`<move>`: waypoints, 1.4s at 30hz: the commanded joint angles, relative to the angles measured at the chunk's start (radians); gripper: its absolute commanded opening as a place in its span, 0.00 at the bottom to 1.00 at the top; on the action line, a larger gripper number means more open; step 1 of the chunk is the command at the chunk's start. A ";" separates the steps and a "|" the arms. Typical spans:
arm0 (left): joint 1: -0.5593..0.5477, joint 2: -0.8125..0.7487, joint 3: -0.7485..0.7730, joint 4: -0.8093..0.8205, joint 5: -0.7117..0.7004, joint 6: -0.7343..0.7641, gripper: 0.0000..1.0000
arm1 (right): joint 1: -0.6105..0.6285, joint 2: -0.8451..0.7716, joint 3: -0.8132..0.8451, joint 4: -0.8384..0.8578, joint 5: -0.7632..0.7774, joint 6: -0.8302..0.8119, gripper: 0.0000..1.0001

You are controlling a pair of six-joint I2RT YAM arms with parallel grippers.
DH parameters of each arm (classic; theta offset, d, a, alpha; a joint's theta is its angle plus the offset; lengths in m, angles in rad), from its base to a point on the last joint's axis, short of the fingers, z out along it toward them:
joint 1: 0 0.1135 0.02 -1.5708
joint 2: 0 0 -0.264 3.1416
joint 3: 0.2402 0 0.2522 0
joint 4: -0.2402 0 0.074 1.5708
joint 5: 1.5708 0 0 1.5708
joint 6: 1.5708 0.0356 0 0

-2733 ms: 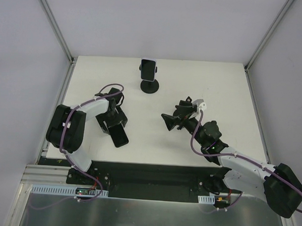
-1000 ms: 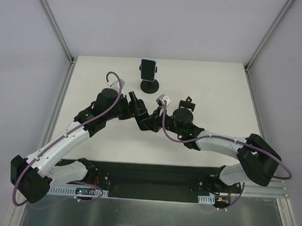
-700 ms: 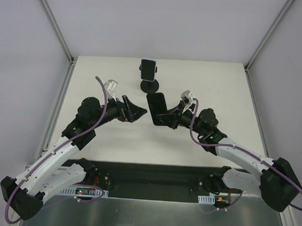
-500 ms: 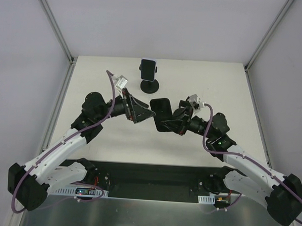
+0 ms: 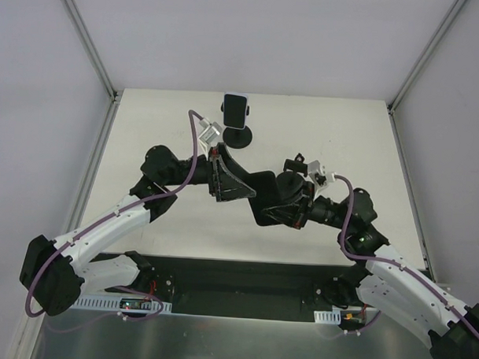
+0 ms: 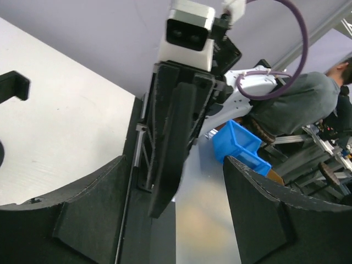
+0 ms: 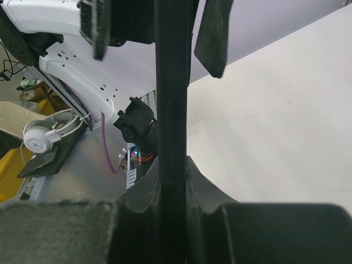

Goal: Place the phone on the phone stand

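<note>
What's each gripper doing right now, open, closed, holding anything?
Left gripper: open, fingers apart on either side of the phone, not touching it.
Right gripper: closed on the phone.

We saw blue plastic bins (image 6: 242, 147) stacked beyond the left gripper (image 6: 176, 165), with a person in a grey shirt (image 6: 291, 107) further off to its right. We also saw white headphones (image 7: 44, 135) lying left of the right gripper (image 7: 171, 187).

Matt black phone (image 5: 264, 194), smooth tabletop (image 5: 147, 129)
</note>
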 commanded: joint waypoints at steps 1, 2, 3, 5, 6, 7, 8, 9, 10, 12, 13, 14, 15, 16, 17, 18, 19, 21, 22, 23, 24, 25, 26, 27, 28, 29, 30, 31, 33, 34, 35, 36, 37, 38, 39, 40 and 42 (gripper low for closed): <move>-0.040 -0.022 0.051 0.079 0.033 -0.003 0.68 | -0.004 -0.027 0.032 0.041 -0.029 0.013 0.01; -0.043 -0.020 0.056 0.068 0.028 0.002 0.64 | -0.001 -0.030 0.032 0.041 -0.030 0.016 0.01; -0.052 -0.019 0.065 0.060 0.025 0.012 0.61 | 0.000 -0.033 0.034 0.041 -0.032 0.016 0.01; -0.059 -0.013 0.077 0.030 0.018 0.023 0.52 | 0.002 -0.032 0.031 0.040 -0.026 0.020 0.01; -0.061 -0.009 0.087 0.023 0.018 0.029 0.42 | 0.000 -0.032 0.031 0.040 -0.023 0.019 0.01; -0.066 -0.003 0.093 0.017 0.019 0.032 0.38 | 0.000 -0.035 0.032 0.037 -0.021 0.017 0.01; -0.069 -0.003 0.097 0.008 0.021 0.037 0.36 | 0.000 -0.038 0.031 0.035 -0.010 0.019 0.01; -0.073 0.001 0.107 -0.001 0.019 0.047 0.34 | 0.000 -0.042 0.034 0.032 -0.007 0.020 0.01; -0.081 0.004 0.108 -0.007 0.021 0.054 0.33 | 0.000 -0.045 0.035 0.029 -0.006 0.020 0.01; -0.087 0.009 0.117 -0.023 0.019 0.069 0.28 | 0.002 -0.047 0.041 0.028 0.000 0.020 0.00; -0.090 0.012 0.120 -0.024 0.019 0.071 0.22 | 0.000 -0.038 0.044 0.022 -0.003 0.019 0.01; -0.092 0.014 0.125 -0.026 0.016 0.072 0.19 | 0.002 -0.035 0.047 0.020 -0.012 0.019 0.01; -0.092 0.012 0.131 -0.035 0.013 0.081 0.13 | -0.001 -0.033 0.049 0.015 -0.015 0.016 0.01; -0.092 0.017 0.140 -0.046 0.011 0.089 0.00 | 0.000 -0.032 0.055 -0.004 -0.012 0.010 0.01; -0.095 0.017 0.168 -0.062 0.008 0.098 0.00 | -0.001 -0.033 0.063 -0.038 0.023 -0.004 0.01; -0.093 0.020 0.188 -0.137 -0.004 0.132 0.00 | 0.000 -0.042 0.073 -0.146 0.058 -0.047 0.22; -0.093 0.023 0.212 -0.198 -0.046 0.161 0.00 | -0.001 -0.055 0.104 -0.213 0.106 -0.067 0.36; -0.095 0.023 0.327 -0.384 -0.158 0.288 0.00 | -0.001 -0.075 0.141 -0.454 0.358 -0.105 0.71; -0.093 0.030 0.362 -0.509 -0.259 0.325 0.00 | -0.001 -0.097 0.156 -0.531 0.470 -0.107 0.79; -0.092 0.037 0.431 -0.561 -0.290 0.363 0.00 | -0.001 -0.110 0.184 -0.613 0.699 -0.095 0.91; -0.092 0.046 0.468 -0.596 -0.308 0.439 0.00 | -0.006 -0.122 0.192 -0.735 0.812 -0.084 0.96; -0.090 0.072 0.504 -0.645 -0.314 0.475 0.00 | -0.010 -0.142 0.198 -0.780 0.886 -0.079 0.99; -0.089 0.086 0.568 -0.658 -0.309 0.507 0.00 | -0.015 -0.153 0.205 -0.808 0.955 -0.087 1.00; -0.084 0.101 0.599 -0.667 -0.303 0.564 0.00 | -0.030 -0.162 0.212 -0.851 0.971 -0.093 1.00; -0.080 0.136 0.628 -0.675 -0.295 0.592 0.00 | -0.039 -0.164 0.218 -0.867 0.974 -0.098 1.00; -0.073 0.156 0.689 -0.699 -0.274 0.619 0.00 | -0.049 -0.161 0.224 -0.880 0.979 -0.099 1.00; -0.069 0.174 0.715 -0.705 -0.257 0.670 0.00 | -0.056 -0.153 0.244 -0.906 0.971 -0.104 0.98; -0.049 0.214 0.741 -0.708 -0.233 0.693 0.00 | -0.076 -0.126 0.256 -0.916 0.959 -0.112 0.95; -0.029 0.253 0.823 -0.711 -0.156 0.744 0.00 | -0.105 -0.086 0.296 -0.939 0.918 -0.139 0.84; -0.017 0.288 0.849 -0.713 -0.133 0.756 0.00 | -0.110 -0.046 0.307 -0.940 0.906 -0.150 0.79; -0.010 0.303 0.890 -0.714 -0.118 0.770 0.00 | -0.115 -0.024 0.319 -0.940 0.896 -0.165 0.76; -0.006 0.319 0.907 -0.721 -0.090 0.785 0.00 | -0.119 -0.004 0.331 -0.945 0.901 -0.188 0.68; 0.000 0.337 0.918 -0.721 -0.079 0.790 0.00 | -0.121 0.041 0.356 -0.951 0.908 -0.200 0.63; 0.008 0.348 0.926 -0.721 -0.065 0.793 0.00 | -0.119 0.066 0.369 -0.951 0.928 -0.213 0.56; 0.009 0.356 0.921 -0.719 -0.046 0.804 0.00 | -0.121 0.112 0.382 -0.953 0.933 -0.230 0.52; 0.008 0.356 0.909 -0.721 -0.023 0.810 0.00 | -0.121 0.134 0.409 -0.951 0.933 -0.237 0.48; 0.011 0.350 0.854 -0.712 -0.025 0.821 0.00 | -0.122 0.192 0.437 -0.945 0.933 -0.237 0.42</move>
